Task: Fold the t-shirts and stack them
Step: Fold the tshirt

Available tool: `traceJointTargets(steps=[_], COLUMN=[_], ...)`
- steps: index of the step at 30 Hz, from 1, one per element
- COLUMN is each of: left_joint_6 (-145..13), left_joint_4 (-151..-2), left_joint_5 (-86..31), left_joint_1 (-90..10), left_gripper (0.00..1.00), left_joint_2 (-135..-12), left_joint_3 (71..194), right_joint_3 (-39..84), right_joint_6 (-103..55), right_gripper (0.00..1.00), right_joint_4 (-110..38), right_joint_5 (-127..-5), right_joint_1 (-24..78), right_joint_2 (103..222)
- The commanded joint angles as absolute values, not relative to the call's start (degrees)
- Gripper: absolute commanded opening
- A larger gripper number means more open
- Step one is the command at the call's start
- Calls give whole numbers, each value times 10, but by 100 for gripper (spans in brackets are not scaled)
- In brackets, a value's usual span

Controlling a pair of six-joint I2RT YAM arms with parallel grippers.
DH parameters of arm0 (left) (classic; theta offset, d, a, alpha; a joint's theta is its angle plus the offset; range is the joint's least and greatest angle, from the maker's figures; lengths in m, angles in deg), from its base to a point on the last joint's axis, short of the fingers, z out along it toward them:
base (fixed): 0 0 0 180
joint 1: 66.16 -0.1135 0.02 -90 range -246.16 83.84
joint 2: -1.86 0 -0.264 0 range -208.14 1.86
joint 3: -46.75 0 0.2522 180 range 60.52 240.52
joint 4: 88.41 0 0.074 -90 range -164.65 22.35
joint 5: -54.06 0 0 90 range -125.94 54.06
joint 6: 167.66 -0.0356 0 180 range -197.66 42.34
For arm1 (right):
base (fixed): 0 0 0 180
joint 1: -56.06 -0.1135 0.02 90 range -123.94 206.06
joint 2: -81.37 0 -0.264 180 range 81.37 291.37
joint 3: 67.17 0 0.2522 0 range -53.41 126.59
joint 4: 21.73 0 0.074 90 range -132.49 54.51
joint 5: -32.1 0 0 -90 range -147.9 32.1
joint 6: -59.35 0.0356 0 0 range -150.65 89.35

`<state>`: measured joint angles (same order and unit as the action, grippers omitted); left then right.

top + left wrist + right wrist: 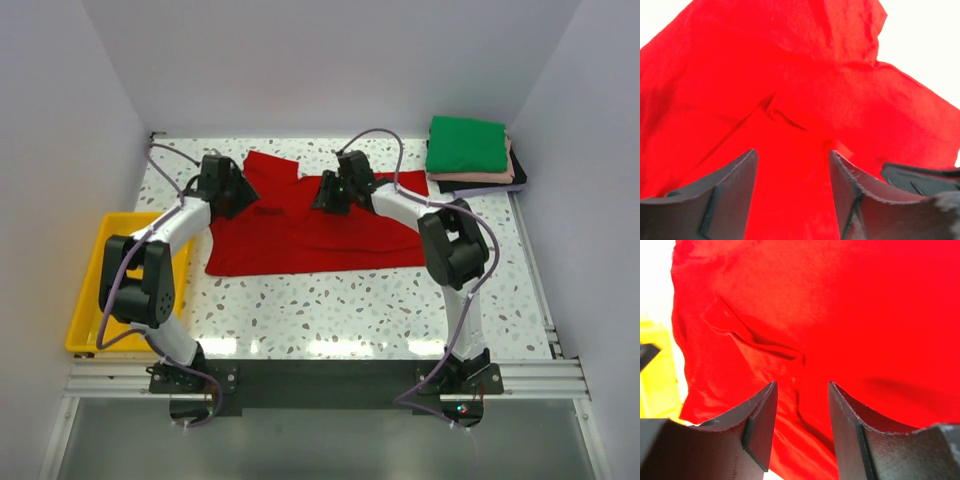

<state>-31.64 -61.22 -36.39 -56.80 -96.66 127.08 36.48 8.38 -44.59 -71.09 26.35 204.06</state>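
Far left: yellow tray (82,300) on the left edge of the speckled bench (360,300), clear of the cloth.

Left claw (248,204) is over the far-left part of the red t-shirt (300,240), just inboard of the sleeve that sticks out toward the back wall. Left wrist view: left claw (792,160) has its fingers (735,185) apart, with red cloth filling the gap and a crease or seam running just ahead of the tips. Can't tell if the tips touch the fabric.

The red t-shirt lies spread across the bench centre, between the two arms, mostly flat with wrinkles. Near edge is roughly straight. Bottom hem end reaches right, toward the stack.

Right claw (322,200) is over the shirt's far edge near the middle, pointing left toward the other claw. Right wrist view: right claw (801,390) is also apart and gripping nothing, with a raised fold in the red t-shirt (840,315) just ahead of the fingers (762,415). Contact unclear here too.

Far right corner: stack of folded shirts, almost touching the red one. Green shirt (466,145) is on top, pale pink shirt (490,178) is under it, and a dark shirt (518,168) shows at the bottom edge.
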Motion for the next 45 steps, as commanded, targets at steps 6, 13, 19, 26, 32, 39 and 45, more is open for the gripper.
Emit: traceJointTargets(steps=[6, 13, 19, 26, 32, 39, 45], left_joint_6=[-273, -261, -261, -261, -253, -251, -251], left_joint_4=[-621, -623, -616, -601, -604, -603, -601], left_joint_5=[-348, -350, -358, -381, -383, -385, -385], left_joint_1=[-569, -569, -569, -573, -579, -583, -589], left_gripper=[48, 40, 39, 39, 40, 40, 40], left_joint_2=[-848, -807, -804, -807, -804, -806, -804], left_joint_3=[1147, 1068, 1046, 1035, 1013, 1004, 997], right_joint_3=[294, 137, 70, 59, 66, 60, 78], right_joint_6=[6, -23, -37, -44, -50, -49, -52], right_gripper=[45, 46, 39, 37, 36, 35, 35], right_joint_4=[-530, -556, -569, -571, -576, -574, -573], right_joint_5=[-614, -548, -518, -502, -496, -493, -485], right_joint_1=[246, 252, 252, 251, 251, 247, 247], right_joint_2=[1916, 1776, 1734, 1746, 1754, 1769, 1802])
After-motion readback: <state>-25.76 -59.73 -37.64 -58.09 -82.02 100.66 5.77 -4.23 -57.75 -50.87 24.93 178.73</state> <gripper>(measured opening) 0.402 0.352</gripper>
